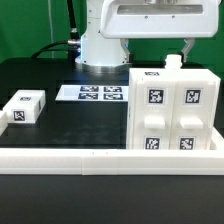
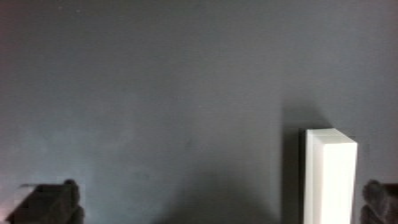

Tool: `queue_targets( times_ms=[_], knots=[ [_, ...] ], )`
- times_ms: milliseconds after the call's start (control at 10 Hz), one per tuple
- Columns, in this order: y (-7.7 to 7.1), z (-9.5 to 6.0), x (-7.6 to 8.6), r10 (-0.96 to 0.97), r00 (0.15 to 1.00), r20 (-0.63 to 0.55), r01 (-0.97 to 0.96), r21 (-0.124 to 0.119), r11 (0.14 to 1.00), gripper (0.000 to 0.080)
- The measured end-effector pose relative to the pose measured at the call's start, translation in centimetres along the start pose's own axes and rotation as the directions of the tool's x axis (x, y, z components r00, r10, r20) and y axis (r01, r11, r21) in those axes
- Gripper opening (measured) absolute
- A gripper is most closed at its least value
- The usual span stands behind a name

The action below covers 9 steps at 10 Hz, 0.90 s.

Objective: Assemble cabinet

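The gripper (image 2: 214, 198) is seen spread wide in the wrist view, its two dark fingers (image 2: 50, 202) set far apart and nothing clamped between them. A narrow white upright edge (image 2: 329, 175) is shown inside the gap, close to one finger and apart from the other. Whether it is touched cannot be told. Dark table (image 2: 160, 90) is seen beyond it.

In the exterior view, the cabinet (image 1: 172, 110) is found close to the gripper, standing upright with four tagged panels on its face. A white rail (image 1: 100, 156) is laid along the table edge, touching the cabinet's foot. The marker board (image 1: 100, 93) is placed flat near the gripper, toward the exterior view's left. A small white block (image 1: 25, 106) is set well apart from the gripper, farther that way.
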<state>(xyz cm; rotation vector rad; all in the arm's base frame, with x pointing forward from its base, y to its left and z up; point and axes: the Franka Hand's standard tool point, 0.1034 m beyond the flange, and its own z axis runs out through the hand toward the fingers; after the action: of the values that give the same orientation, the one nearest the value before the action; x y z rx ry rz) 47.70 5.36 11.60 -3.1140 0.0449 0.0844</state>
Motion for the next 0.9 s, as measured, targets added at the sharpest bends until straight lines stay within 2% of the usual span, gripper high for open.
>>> queue_targets(
  times_ms=[100,300,400,500,800,900],
  knots=[
    [2.0,0.7,-0.8,-0.03,1.0,0.004,0.03,-0.004,1.0,0.0797],
    [7.3,1.8,-2.1,-0.049,0.999,0.018,0.049,-0.009,0.999,0.0797],
    [9.0,2.0,-2.4,-0.041,0.999,0.021,0.041,-0.01,0.999,0.0797],
    [9.1,2.0,-2.3,-0.04,0.999,0.02,0.04,-0.011,0.999,0.0797],
    [12.9,2.1,-2.7,-0.066,0.997,0.025,0.067,-0.015,0.998,0.0797],
    [16.1,3.1,-3.4,-0.128,0.991,0.026,0.128,-0.022,0.991,0.0797]
  ],
)
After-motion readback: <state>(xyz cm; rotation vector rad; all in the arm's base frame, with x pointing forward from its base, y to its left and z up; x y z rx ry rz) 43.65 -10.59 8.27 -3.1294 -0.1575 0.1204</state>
